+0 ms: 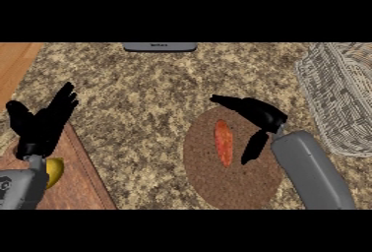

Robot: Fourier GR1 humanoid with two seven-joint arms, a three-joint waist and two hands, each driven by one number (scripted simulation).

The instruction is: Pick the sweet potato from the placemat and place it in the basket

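Orange sweet potato (223,142), brown placemat (218,189), pale woven basket (341,88), speckled counter (145,98)

No legible text; only an unreadable dark mark on the grey object (160,47)

Orange sweet potato (224,142) lies on brown placemat (232,189), wicker basket (341,98) apart.

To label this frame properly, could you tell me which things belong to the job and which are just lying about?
Job: sweet potato, placemat, basket, right hand.
Lying about: wooden board, yellow item, grey object at the far edge, left hand resting at left.
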